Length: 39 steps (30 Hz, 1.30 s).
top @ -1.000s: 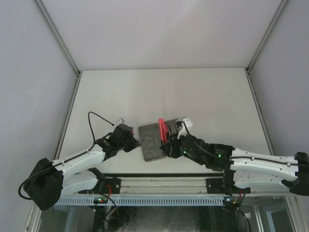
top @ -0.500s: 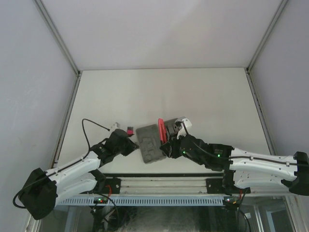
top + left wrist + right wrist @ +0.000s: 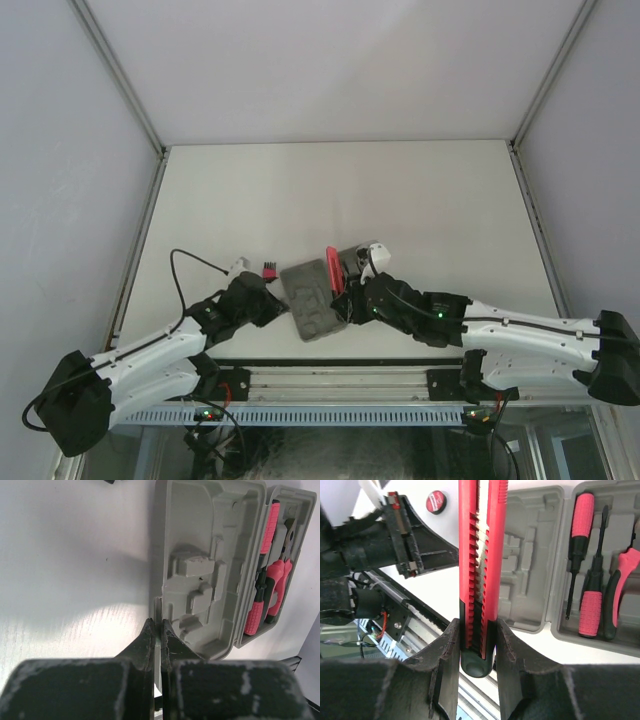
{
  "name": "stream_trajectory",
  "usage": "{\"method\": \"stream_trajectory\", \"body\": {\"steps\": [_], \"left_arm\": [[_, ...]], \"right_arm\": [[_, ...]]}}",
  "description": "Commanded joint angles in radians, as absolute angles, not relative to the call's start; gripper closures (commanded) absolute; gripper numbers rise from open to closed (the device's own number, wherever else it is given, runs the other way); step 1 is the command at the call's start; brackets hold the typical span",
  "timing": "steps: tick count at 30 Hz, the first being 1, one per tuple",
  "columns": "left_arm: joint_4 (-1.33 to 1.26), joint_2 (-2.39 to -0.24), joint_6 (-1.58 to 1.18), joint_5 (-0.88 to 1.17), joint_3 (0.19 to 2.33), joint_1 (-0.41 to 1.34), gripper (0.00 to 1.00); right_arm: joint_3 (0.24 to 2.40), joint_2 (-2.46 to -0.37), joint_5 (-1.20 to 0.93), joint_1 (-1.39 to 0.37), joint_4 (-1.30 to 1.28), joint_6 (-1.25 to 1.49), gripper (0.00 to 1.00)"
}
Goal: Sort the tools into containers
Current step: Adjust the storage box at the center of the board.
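While the right gripper (image 3: pixel 476 636) clamps a red cutter (image 3: pixel 481 540) over the grey case (image 3: pixel 200 535), the closed left gripper (image 3: pixel 156 628) sits beside its left edge.

White table (image 3: pixel 420 200), grey walls (image 3: pixel 330 60)

No readable text is showing in any view.
The small round red disc (image 3: pixel 435 501), lying on the tabletop (image 3: pixel 442 587), is carrying a pale mark on its face, but it is coming out too small and blurred to read as letters or numbers. The grey tool case (image 3: pixel 200 575) is showing only moulded slot shapes, and the red comb-like piece (image 3: pixel 480 555) is showing only notches.
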<state>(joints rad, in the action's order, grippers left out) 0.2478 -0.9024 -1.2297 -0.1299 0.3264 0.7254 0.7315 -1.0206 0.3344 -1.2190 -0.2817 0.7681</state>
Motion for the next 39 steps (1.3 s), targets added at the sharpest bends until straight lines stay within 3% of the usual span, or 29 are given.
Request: {"method": "stream_trajectory", "body": {"steps": [1,9,12,25,39], "left_arm": [[0.227,-0.904,-1.228,-0.127,0.315,0.742,0.98],[0.268,-0.871,-1.2,-0.152,0.317,0.741,0.76],[0.284,-0.852,-1.197,-0.167,0.309,0.741,0.72],[0.229,-0.864,-1.17,-0.187,0.255,0.736,0.73],[0.165,-0.925,-1.149,-0.161,0.261,0.732,0.88]], "right_arm": [[0.762,-1.07,0.262,-1.185,-0.288,0.782,1.0],[0.914,-1.308,0.182,-1.141,-0.445,0.716,1.0],[0.962,-1.383,0.171,-1.123,-0.468,0.696,1.0],[1.059,-1.621,0.113,-1.044,-0.517,0.714,1.0],[1.08,-1.703,0.094,-1.021,-0.54,0.693,0.96]]}}
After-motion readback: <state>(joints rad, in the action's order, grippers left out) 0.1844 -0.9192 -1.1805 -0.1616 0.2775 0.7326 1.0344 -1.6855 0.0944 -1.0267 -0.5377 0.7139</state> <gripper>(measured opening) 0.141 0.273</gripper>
